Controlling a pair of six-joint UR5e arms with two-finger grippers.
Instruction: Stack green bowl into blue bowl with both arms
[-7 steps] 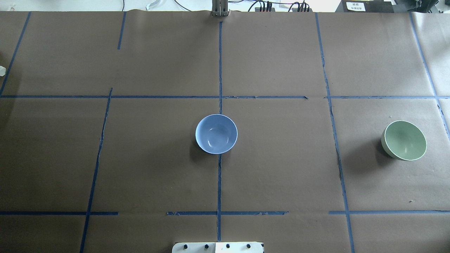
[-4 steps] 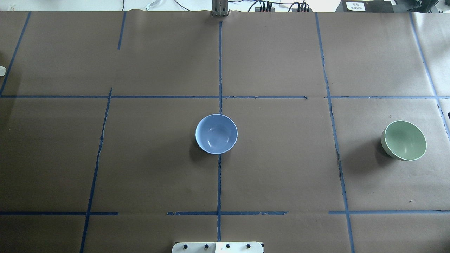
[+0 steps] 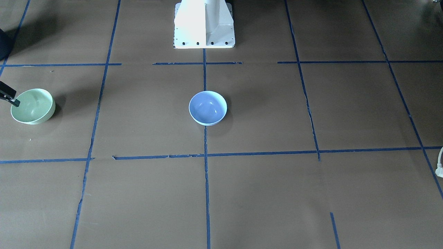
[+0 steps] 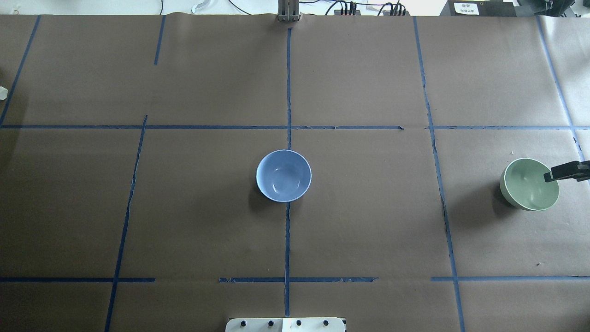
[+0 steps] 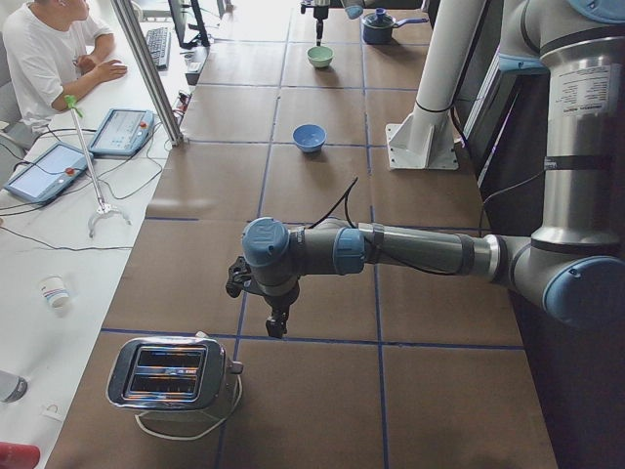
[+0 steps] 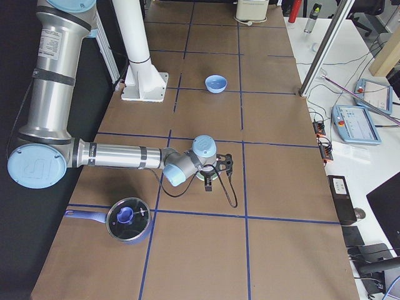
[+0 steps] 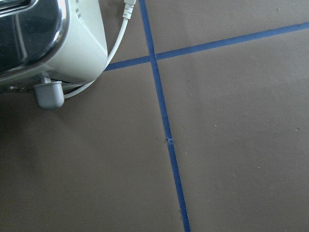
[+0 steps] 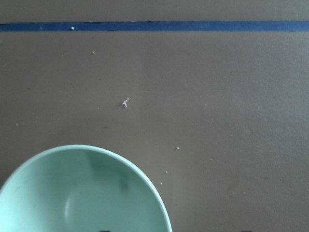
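Green bowl (image 4: 529,184): stands upright on the desk (image 4: 368,230), close to the end edge on the robot's right and about midway between the two long edges. It is well apart from the blue bowl.
Blue bowl (image 4: 283,175): upright at mid-desk, straight out from the white pedestal (image 3: 204,24), sitting on the centre tape line (image 4: 287,240).
Right arm (image 6: 119,155): stretched low over the desk toward the right end edge.
Right gripper (image 6: 214,174): hangs over the green bowl, pointing down. One black finger (image 4: 564,171) comes in from the end edge, its tip over the part of the rim nearest that edge. I cannot tell whether it touches the rim. Only this finger shows clearly, but the jaws stand wide apart. The bowl sits on the desk, not gripped.
Left arm (image 5: 420,252): reaches out low near the left end edge.
Left gripper (image 5: 277,320): points down beside a tape crossing, near the toaster. I cannot tell whether it is spread or closed.
Toaster (image 5: 171,376): in the corner where the left end edge meets the operators' long edge, with a white cable (image 7: 123,29) curving past it.
Pot (image 6: 128,219): lidded, near the right end edge on the robot's side, near the green bowl.
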